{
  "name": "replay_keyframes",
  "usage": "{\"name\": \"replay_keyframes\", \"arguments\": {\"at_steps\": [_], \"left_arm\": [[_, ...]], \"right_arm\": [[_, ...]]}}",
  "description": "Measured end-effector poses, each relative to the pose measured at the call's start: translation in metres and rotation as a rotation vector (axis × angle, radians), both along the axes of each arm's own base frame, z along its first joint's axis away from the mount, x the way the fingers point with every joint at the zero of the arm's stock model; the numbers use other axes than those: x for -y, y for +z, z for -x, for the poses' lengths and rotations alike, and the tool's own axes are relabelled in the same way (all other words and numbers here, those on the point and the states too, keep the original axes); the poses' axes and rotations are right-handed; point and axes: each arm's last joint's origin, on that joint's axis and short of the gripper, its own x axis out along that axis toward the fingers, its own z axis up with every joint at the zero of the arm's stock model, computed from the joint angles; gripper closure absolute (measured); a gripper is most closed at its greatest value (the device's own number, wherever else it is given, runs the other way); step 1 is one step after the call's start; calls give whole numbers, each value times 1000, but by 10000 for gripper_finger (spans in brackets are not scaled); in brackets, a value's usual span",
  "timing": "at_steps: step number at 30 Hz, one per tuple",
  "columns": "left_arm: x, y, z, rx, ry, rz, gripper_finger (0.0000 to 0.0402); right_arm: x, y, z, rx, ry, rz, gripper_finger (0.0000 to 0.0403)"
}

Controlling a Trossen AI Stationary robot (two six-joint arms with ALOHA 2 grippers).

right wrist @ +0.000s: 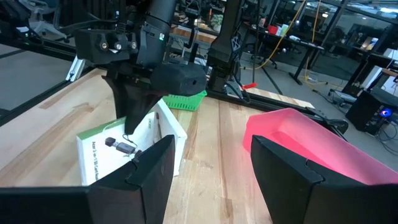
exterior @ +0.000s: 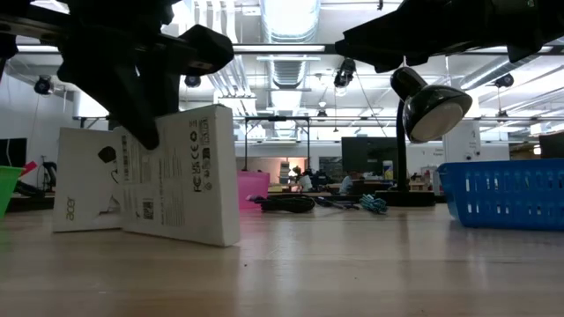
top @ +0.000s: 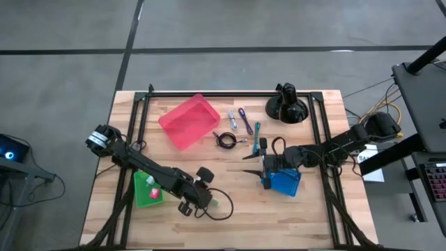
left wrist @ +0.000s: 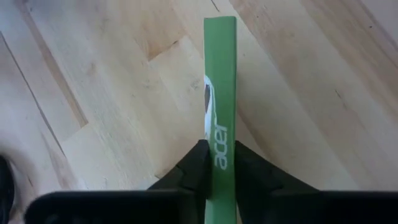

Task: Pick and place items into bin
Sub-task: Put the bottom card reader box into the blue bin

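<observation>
Nearest the table's front edge, we see the left gripper (left wrist: 219,163) clenched on the green spine of a white-and-green Acer box (exterior: 181,174), which stands upright on the wooden table (top: 306,219) just beside the green bin (top: 147,189). Farther back, the right gripper (right wrist: 208,163) hangs with jaws spread by the blue basket (top: 284,181). Beyond lie the black coiled cable (top: 224,140), thin bundled cables and the pink bin (top: 188,120).

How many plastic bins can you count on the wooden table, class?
3. The pink plastic bin sits toward the table's far edge, the green plastic bin lies near the left arm, and the blue plastic mesh bin sits by the right arm. None seems hidden.
</observation>
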Motion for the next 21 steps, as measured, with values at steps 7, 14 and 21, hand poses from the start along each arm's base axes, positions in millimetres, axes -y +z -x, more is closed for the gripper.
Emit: {"name": "replay_keyframes", "arguments": {"at_steps": [7, 14, 21], "left_arm": [[-4, 0, -1, 0, 11, -1, 385], [-4, 1, -1, -1, 14, 0, 382], [-4, 7, -4, 23, 24, 16, 385]], "right_arm": [[0, 0, 0, 0, 0, 0, 204], [0, 0, 0, 0, 0, 0, 204], [0, 0, 0, 0, 0, 0, 204]]}}
